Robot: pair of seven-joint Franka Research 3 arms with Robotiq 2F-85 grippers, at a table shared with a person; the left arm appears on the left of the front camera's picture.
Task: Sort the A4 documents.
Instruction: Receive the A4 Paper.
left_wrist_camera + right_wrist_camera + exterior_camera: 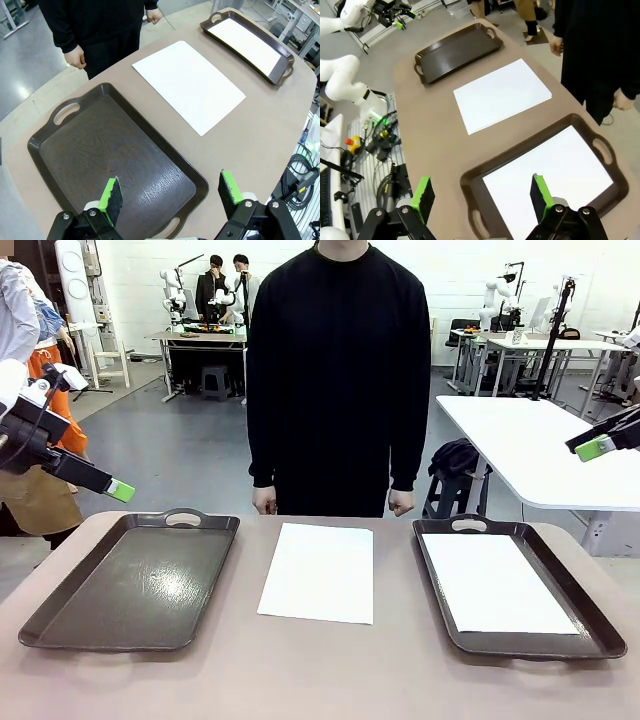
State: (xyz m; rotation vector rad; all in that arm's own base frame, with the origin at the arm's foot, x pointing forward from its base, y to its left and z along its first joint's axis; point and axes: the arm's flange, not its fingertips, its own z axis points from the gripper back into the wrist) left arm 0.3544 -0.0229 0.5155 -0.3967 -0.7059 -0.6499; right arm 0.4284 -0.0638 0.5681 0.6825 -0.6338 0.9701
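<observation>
1. A4 documents [502, 95]: one lies flat on the bare table [300, 670], ahead of my right gripper [481, 192]. A second sheet [547, 175] lies inside the right tray [471, 187], directly under that gripper.
2. Right gripper: jaws spread wide, nothing between them.
3. Left gripper [170, 192]: jaws also wide apart, gripping nothing. It hangs above the near end of the left tray [125, 150], and the loose document lies beyond it.
4. The table is matte grey-brown. The room has a grey floor [190, 455] and white tables behind.
5. A person [338, 370] in black stands at the far edge, head cut off by the frame.
6. I can't tell whether each white rectangle is a single sheet or a stack.
</observation>
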